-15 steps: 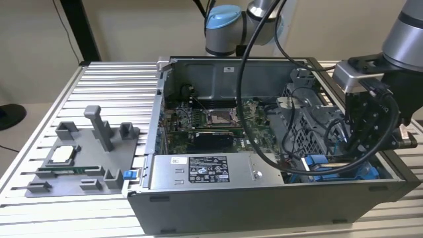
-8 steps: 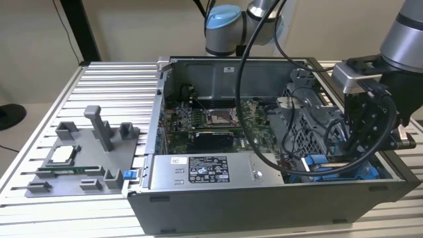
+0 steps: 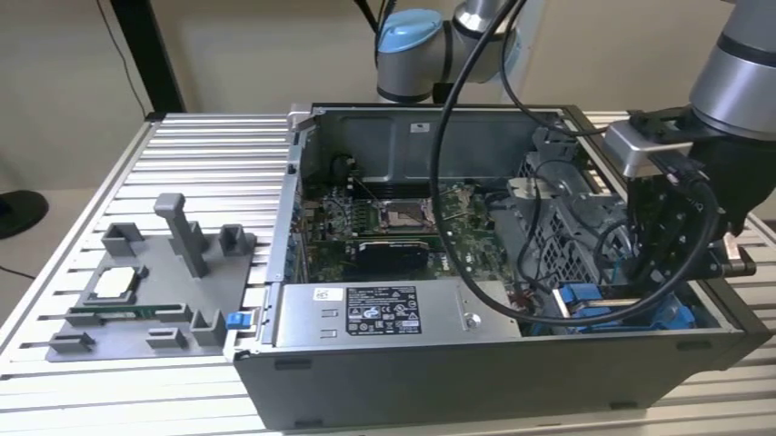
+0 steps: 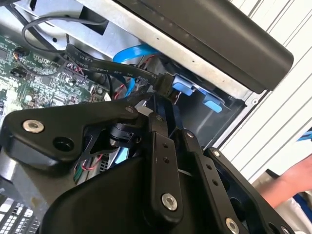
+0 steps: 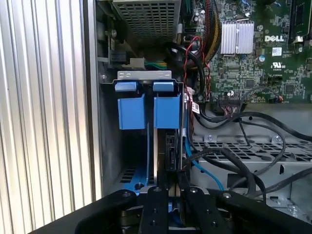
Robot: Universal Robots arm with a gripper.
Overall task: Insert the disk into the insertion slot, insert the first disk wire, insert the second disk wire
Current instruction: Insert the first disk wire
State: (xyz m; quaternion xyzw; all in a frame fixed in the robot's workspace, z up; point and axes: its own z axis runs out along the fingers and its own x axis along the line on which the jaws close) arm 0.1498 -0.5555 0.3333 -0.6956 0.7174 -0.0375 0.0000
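Disk [image 5: 168,111] judged already seated in insertion slot [image 5: 144,75]; its blue carrier shows at bay mouth. Tool [image 4: 162,105] clamped on black wire connector [image 4: 165,84], just beside slot. Plugged or not: can't tell. Wire steps judged unfinished.

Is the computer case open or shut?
Open. In the exterior view the computer case has no cover on top, and the motherboard and power supply box show inside.
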